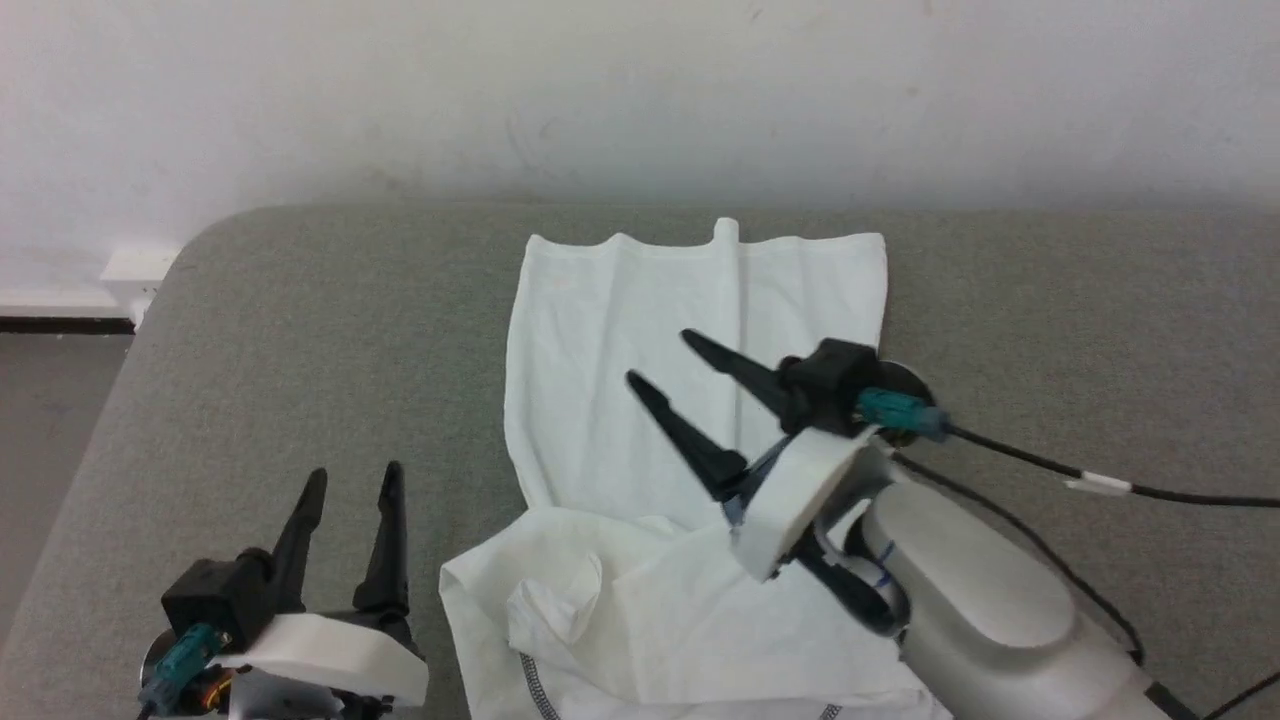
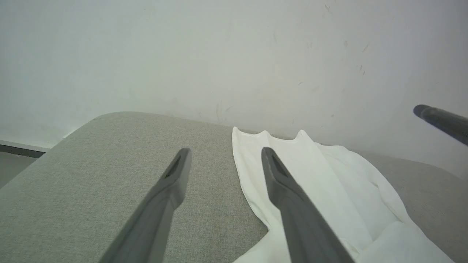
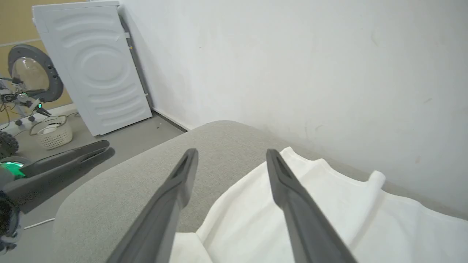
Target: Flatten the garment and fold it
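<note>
Clearly the garment [image 1: 690, 330] was only half dealt with. Its far part lay spread fairly flat on the grey padded surface [image 1: 300, 330], with one straight edge close to the wall [image 1: 640, 90]. The near part sat in a loose, doubled-over heap at my side, with a puckered lump on its left and a strip of speckled seam stitching [image 1: 530, 690] peeking out at the bottom of the head view. I judged that heap to be why the flattening was not yet done, since a fold made over it would trap the wrinkles.

The right gripper [image 1: 658, 357] hung over the flat middle of the cloth, angled toward the far left. Its two fingers were spread wide with nothing between them. In the right wrist view white cloth lay below and beyond the fingers, though I could not tell whether the tips touched it.

The left gripper [image 1: 355, 472] sat at the near left over bare surface, near the garment's left edge. Its fingers were likewise wide apart and empty, pointing toward the wall. I read that as a parked pose, off the cloth so as not to drag it.

The right arm's cable [image 1: 1050, 465] trailed away rightward, apart from the cloth, so I saw little snag risk. Fabric this thin would, I expected, bunch under a one-sided pull, so gripping both near corners looked the wiser next move.
</note>
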